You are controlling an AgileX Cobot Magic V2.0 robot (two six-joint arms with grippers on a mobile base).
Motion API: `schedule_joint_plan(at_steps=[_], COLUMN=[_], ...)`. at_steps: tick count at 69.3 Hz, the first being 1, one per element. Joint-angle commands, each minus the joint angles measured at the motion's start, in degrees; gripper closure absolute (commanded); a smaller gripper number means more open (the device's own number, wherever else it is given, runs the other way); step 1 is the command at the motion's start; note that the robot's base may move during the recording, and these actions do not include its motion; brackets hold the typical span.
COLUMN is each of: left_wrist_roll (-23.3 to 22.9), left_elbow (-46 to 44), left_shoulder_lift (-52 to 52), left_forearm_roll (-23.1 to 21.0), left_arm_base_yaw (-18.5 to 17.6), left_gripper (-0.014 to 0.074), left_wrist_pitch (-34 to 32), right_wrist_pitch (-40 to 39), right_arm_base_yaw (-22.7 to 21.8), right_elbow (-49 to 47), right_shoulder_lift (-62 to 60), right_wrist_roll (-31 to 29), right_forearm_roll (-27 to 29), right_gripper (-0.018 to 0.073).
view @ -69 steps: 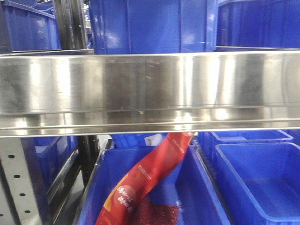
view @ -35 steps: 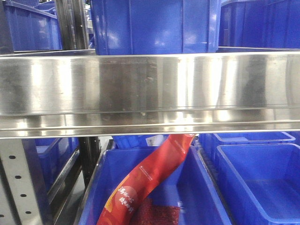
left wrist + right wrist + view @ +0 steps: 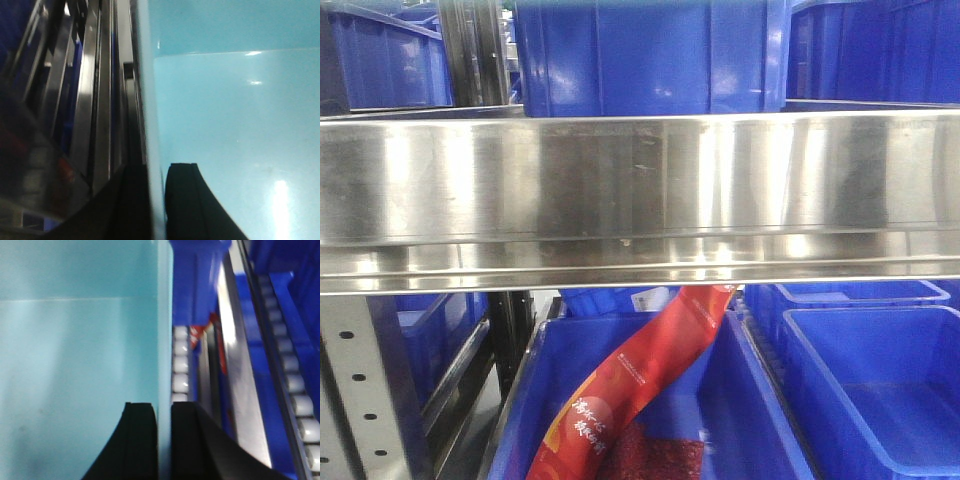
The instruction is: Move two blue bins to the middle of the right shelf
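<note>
Left claw pinched the wall of a pale blue bin, one finger inside, the other outside. Right claw gripped a pale blue wall likewise; same bin or second, unclear. Beyond it ran rollers and a steel rail. Front view: the shelf's mirror-like rail, dark blue bins above, a red pouch in a dark blue bin below

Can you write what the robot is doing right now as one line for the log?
left gripper: shut on bin wall | right gripper: shut on bin wall | front: steel rail, dark bins above
</note>
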Motion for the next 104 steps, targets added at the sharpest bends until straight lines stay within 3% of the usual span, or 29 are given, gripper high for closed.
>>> schedule_joint_plan(at_steps=[1, 14, 33, 39, 49, 55, 60, 69, 83, 89, 96, 104], left_wrist_roll=[-0.03, -0.03, -0.03, -0.03, -1.96, -3.26, -3.37, -3.37, -3.37, -3.37, -3.26, -2.72], left_elbow=[-0.68, -0.68, -0.68, -0.68, -0.81, -1.59, -2.47, -3.29, -3.29, -3.29, -3.29, -3.29], left_shoulder_lift=[1.82, 6.90, 10.54, 10.83, 11.06, 11.06, 11.06, 11.06, 9.84, 8.73, 7.80, 7.45], left_forearm_roll=[-2.40, -2.78, -2.54, -2.54, -0.28, 1.65, 2.82, 3.47, 3.45, 3.45, 3.09, 2.60], left_arm_base_yaw=[-0.72, -0.72, -0.72, -0.60, -0.60, -0.60, -0.60, -0.60, -0.60, -0.70, -0.70, -0.70], left_gripper=[0.0707, 0.0707, 0.0697, 0.0611, 0.0353, 0.0237, 0.0189, 0.0183, 0.0189, 0.0239, 0.0380, 0.0623], left_wrist_pitch=[-3.14, -3.62, -4.01, -4.30, -4.57, -4.66, -4.50, -4.09, -2.97, -2.84, -2.22, -1.85], right_wrist_pitch=[-4.43, -4.39, -5.18, -5.13, -5.64, -5.17, -4.81, -4.42, -4.42, -4.29, -4.03, -3.73], right_arm_base_yaw=[-1.45, -3.86, -3.86, -3.86, -3.86, -3.86, -3.86, -3.86, -3.86, -3.86, -3.86, -3.86], right_elbow=[-0.90, -0.90, -0.90, -0.90, -0.90, -1.04, -1.25, -1.25, -1.25, -1.25, -1.25, -1.25], right_shoulder_lift=[1.80, 6.71, 11.20, 11.54, 11.59, 11.59, 11.59, 11.39, 8.97, 7.39, 6.18, 5.45], right_wrist_roll=[0.02, 0.02, 0.02, 0.02, 0.02, 0.02, 0.02, 0.02, 0.02, -0.08, -0.08, -0.08], right_forearm_roll=[1.35, 3.99, 3.99, 3.99, 3.64, 2.55, 1.61, 1.21, 1.17, 1.17, 1.17, 1.17], right_gripper=[0.0721, 0.0721, 0.0704, 0.0587, 0.0363, 0.0277, 0.0221, 0.0176, 0.0179, 0.0220, 0.0398, 0.0659])
